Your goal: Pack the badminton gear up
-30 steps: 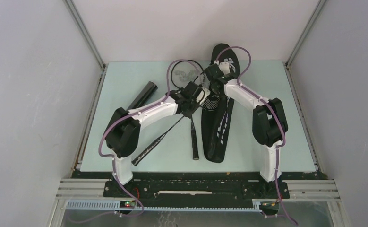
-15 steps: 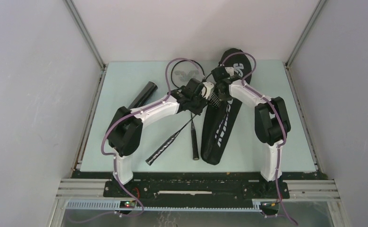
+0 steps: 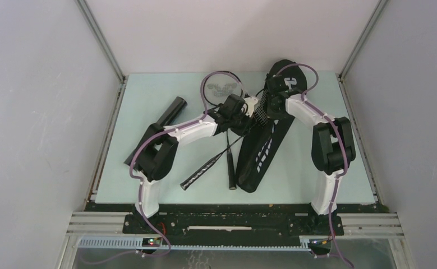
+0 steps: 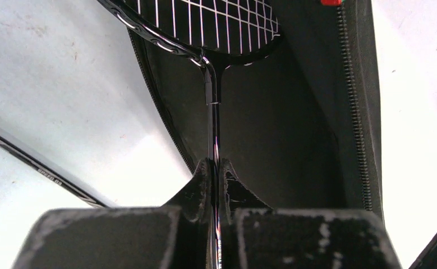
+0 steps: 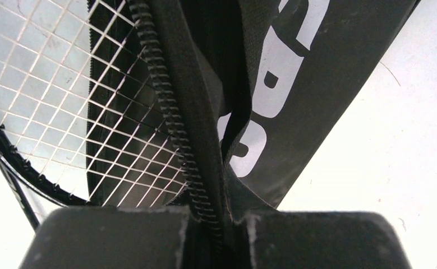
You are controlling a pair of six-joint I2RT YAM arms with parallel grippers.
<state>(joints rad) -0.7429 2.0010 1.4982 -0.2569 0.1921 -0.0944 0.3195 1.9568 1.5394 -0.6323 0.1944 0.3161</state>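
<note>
The bag [image 3: 259, 159], black with white lettering, lay on a pale green table [image 3: 148, 95] (scuffed here and there in my wrist views), boxed in by plain grey walls [image 3: 42, 112] and aluminium corner posts [image 3: 101, 39]. Since a second before, its wide far end had swung to the right. The handle of the racket [image 3: 203, 171] I carried had slid right and farther in. My left arm had reached forward and now hid the middle of the black tube [image 3: 174, 107] at the left.

The bag's long axis ran from near centre to far right, wide end far and narrow end near. My left gripper [image 4: 215, 168] was clamped tight on the racket's thin shaft. The head pointed far-right over the bag's open mouth and the handle trailed near-left. My right gripper [image 5: 222, 216] was pinched on the bag's zippered edge [image 5: 171, 129], just beside the strings. The second racket [image 3: 232, 168] lay left of the bag, head far and handle near, roughly square to the table's near edge.
</note>
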